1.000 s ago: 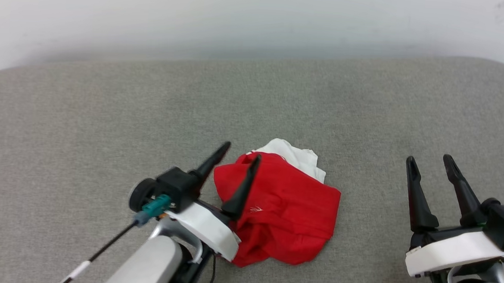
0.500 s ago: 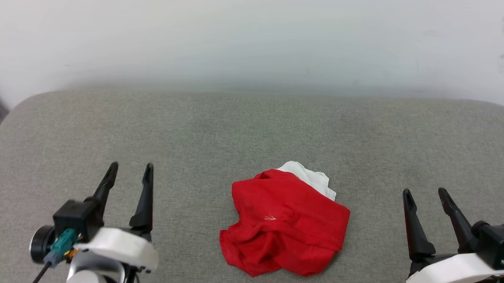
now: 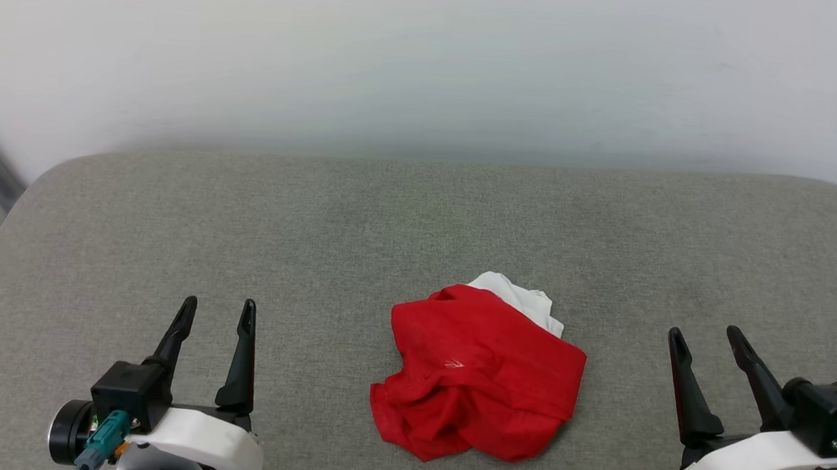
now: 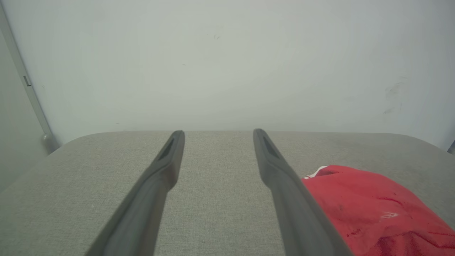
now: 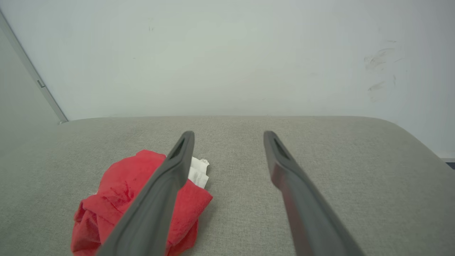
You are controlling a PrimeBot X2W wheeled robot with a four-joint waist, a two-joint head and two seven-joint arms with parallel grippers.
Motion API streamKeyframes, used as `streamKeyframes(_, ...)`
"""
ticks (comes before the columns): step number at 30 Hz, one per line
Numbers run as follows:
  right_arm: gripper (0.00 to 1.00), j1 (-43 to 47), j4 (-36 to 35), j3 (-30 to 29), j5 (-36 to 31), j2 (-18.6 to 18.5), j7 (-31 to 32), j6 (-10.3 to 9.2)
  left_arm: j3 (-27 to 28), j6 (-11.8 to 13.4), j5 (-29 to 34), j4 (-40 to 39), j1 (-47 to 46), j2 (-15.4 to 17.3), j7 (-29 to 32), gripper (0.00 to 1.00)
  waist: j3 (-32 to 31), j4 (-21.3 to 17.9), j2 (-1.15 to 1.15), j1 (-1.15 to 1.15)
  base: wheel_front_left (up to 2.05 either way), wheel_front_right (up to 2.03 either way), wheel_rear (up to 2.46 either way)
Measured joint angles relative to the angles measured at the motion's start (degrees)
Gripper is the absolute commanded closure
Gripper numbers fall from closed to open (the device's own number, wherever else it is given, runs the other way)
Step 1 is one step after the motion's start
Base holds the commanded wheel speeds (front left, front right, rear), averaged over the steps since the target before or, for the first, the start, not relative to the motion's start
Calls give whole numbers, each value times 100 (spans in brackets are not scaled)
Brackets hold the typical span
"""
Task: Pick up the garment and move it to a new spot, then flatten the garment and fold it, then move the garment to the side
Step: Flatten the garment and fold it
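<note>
- Starting at the left, the left claw (image 3: 218, 303), two long dark tapered fingers on a white housing, is seen spread wide and empty above the grey fabric-covered desk (image 3: 391, 212), well apart from the cloth.
- Between the two arms, slightly right of centre and toward the near edge, the garment (image 3: 479, 374), a bright red thin jersey shirt, is found bunched in a crumpled heap, with a white sleeve poking out at its far side; no lettering can be made out.
- At the right, the right claw (image 3: 703, 332), of the same build, is likewise held spread with nothing in it, clear of the heap.
- Nothing is flattened or folded yet; whether the first pick-up or the flattening is in hand cannot be told.
- For the next move, a reach inward is called for, with an edge of the heap pinched and lifted or drawn outward.
</note>
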Motion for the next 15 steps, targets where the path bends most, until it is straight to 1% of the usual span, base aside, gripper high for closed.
streamKeyframes(3,0,0,1,7,12,0,32,1,-14,-1,0,-13,0,-11,0,0,8,9,0,0,0,0,0)
streamKeyframes(6,0,-6,88,91,113,0,292,0,-34,-1,0,-31,-1,-23,0,0,28,28,0,0,0,0,0)
streamKeyframes(8,0,-59,168,297,114,-2,711,0,-62,-3,7,-48,-10,-38,0,0,54,53,0,0,0,0,0)
streamKeyframes(10,0,-199,213,620,168,-44,1193,0,-82,-7,12,-58,-35,-57,0,0,88,93,0,0,0,0,0)
streamKeyframes(15,0,-671,167,1544,538,-573,2321,0,-132,-75,43,-78,-191,-138,-5,0,225,243,0,1,0,0,0)
